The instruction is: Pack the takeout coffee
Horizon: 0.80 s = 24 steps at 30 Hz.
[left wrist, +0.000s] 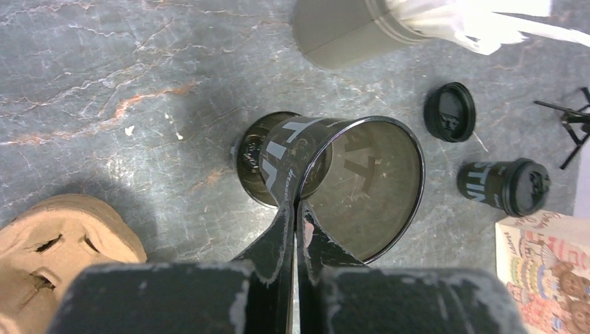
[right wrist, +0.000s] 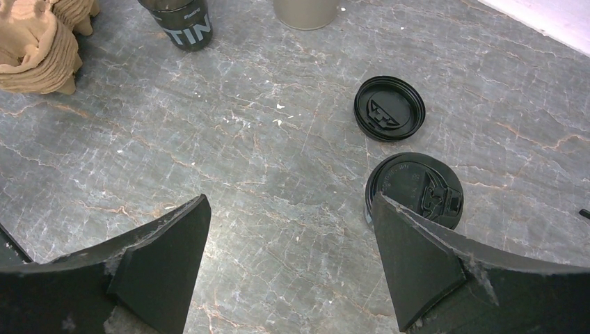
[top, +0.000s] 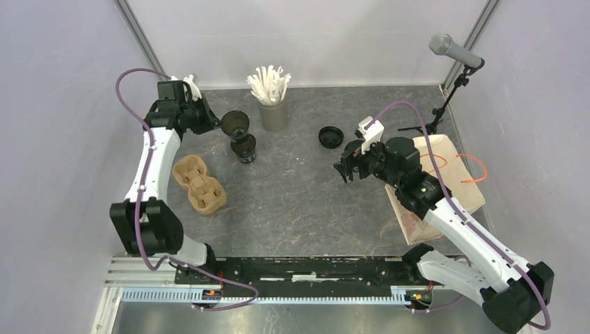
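While the top view shows my left jaws pinching an open black cup [top: 235, 124] by its rim, close by a standing cup [top: 244, 148], I judge it is bound for the pulp carrier [top: 200, 184] nearby; the right jaws hang spread, masking whatever sits under them. From the left wrist, the held cup hides most of the standing one, so I cannot tell whether they touch. From the right wrist, a lidded cup [right wrist: 417, 189] sits beside one finger, partly cut off, with a loose lid [right wrist: 389, 108] just beyond
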Each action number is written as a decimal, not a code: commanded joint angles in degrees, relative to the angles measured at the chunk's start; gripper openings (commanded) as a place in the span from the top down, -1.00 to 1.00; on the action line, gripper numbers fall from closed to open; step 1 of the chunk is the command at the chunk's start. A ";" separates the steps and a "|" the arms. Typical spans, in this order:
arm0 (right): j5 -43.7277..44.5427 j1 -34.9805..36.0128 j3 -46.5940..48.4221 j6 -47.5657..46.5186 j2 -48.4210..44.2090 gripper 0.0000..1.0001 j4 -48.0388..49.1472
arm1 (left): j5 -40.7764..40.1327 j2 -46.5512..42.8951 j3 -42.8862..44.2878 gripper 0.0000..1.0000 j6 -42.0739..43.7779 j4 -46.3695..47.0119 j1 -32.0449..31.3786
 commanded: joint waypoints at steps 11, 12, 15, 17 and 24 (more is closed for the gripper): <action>1.81 0.40 -0.29 0.32 0.74 -0.87 3.57 | 7.27 -22.78 -15.05 0.95 -1.04 -1.80 -10.72; 2.06 0.40 -0.21 0.31 0.84 -0.86 3.50 | 6.52 -24.14 -16.17 0.95 -1.64 -1.52 -12.77; 2.79 0.40 -0.28 0.03 1.08 -0.87 3.24 | 2.94 -27.76 -19.54 0.95 -4.01 -1.18 -21.12; 3.08 0.41 -0.20 -0.52 1.52 -0.86 2.81 | 1.33 -30.13 -23.44 0.95 -6.91 1.65 -26.05; 4.86 0.40 1.30 -1.09 4.95 -0.82 1.22 | -2.11 -30.25 -35.25 0.95 -12.72 11.77 -37.40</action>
